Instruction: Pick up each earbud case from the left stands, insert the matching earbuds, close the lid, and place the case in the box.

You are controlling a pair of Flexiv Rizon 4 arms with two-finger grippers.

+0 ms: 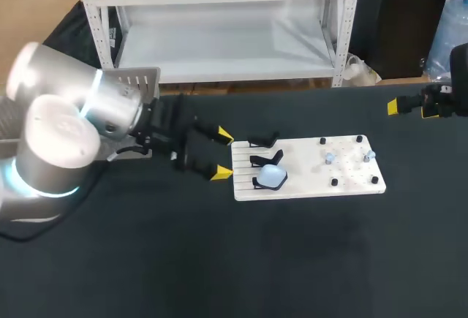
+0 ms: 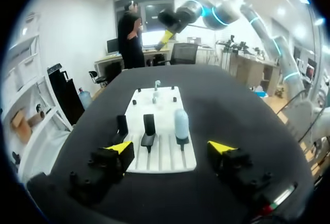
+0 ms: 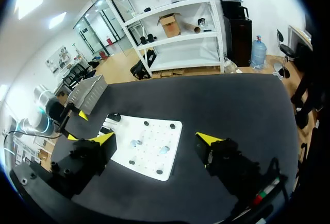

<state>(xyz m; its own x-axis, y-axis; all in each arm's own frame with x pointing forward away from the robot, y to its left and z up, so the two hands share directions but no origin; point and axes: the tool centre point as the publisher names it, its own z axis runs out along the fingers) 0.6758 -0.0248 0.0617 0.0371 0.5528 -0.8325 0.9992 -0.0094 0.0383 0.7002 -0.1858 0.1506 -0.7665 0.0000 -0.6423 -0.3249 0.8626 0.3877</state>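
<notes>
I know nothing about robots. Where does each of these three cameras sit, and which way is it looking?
Head view: fixed above and behind the robot, looking down on the table; both arms enter from the sides, the left gripper beside the white board.
Left wrist view: on the left wrist, looking past its open gripper at the stands and earbud case; the right arm shows beyond.
Right wrist view: on the right wrist, looking past the open right gripper at the board's other end.
Shared: all show the board.

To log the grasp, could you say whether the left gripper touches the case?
Apart. In the head view, bare board lies between the open left gripper and the case.
</notes>
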